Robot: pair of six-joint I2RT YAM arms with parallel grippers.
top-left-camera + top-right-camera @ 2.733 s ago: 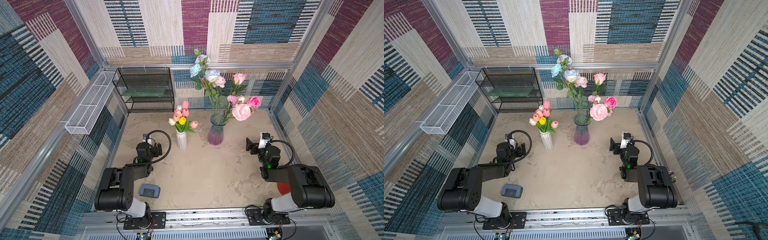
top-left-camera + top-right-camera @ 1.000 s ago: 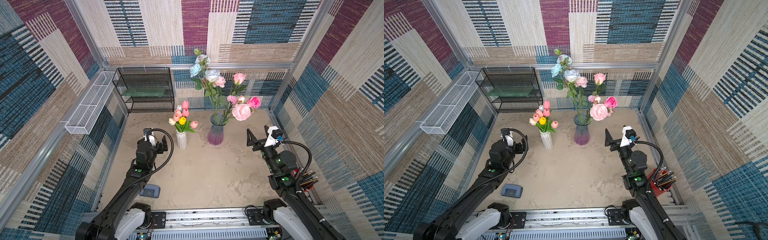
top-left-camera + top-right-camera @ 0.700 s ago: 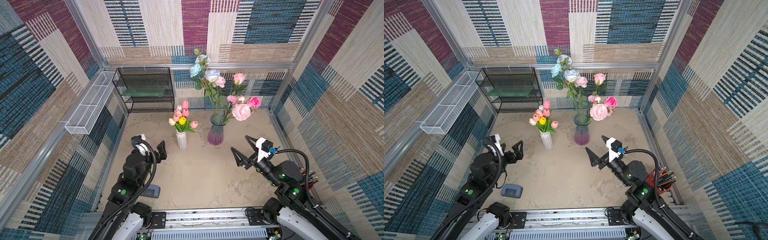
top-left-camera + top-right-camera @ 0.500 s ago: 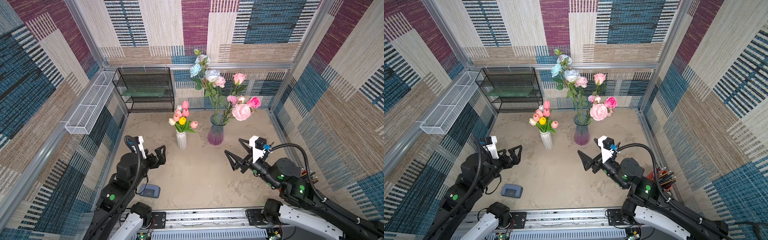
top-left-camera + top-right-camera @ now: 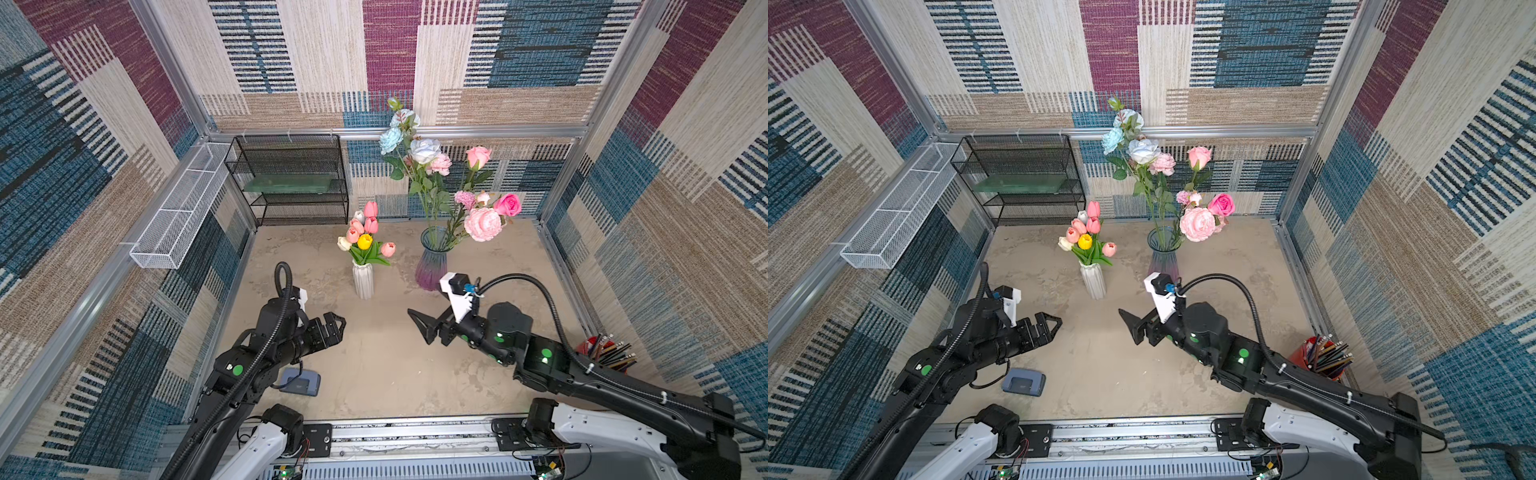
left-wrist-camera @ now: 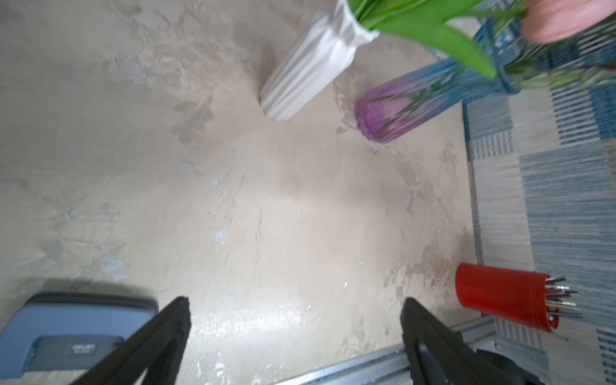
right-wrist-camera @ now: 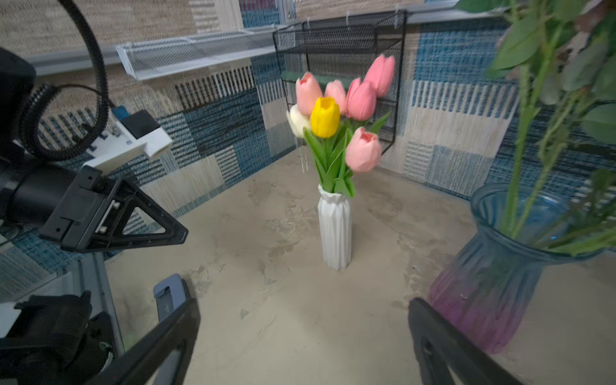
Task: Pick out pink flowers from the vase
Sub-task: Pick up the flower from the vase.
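Pink flowers (image 5: 508, 204) all stand in two vases at the back of the worktop (image 5: 386, 374), none pulled out yet. Small pink tulips (image 5: 357, 226) share a white ribbed vase (image 5: 363, 280) with a yellow tulip (image 5: 365, 241) and white tulips (image 5: 344, 243). Just beside it to the right, a blue-to-purple glass vase (image 5: 432, 262) holds taller pink roses (image 5: 478, 157), a peony (image 5: 483, 224) and a frilly carnation (image 5: 464, 199), mixed with pale blue and white roses (image 5: 424, 149). Over the last few seconds the left arm (image 5: 249, 365) and right arm (image 5: 540, 361) have lifted from folded positions at the sides and swung in toward the middle. Left pincer (image 5: 336, 329) and right pincer (image 5: 417, 327) now hang over bare worktop in front of the vases, tips toward each other, each spread wide and empty. By the look of it the task is only beginning, with no stem touched. Near the right wall a red cup (image 6: 500, 296) holds pencils (image 6: 563, 300); a grey-blue device (image 5: 301, 380) lies by the left arm
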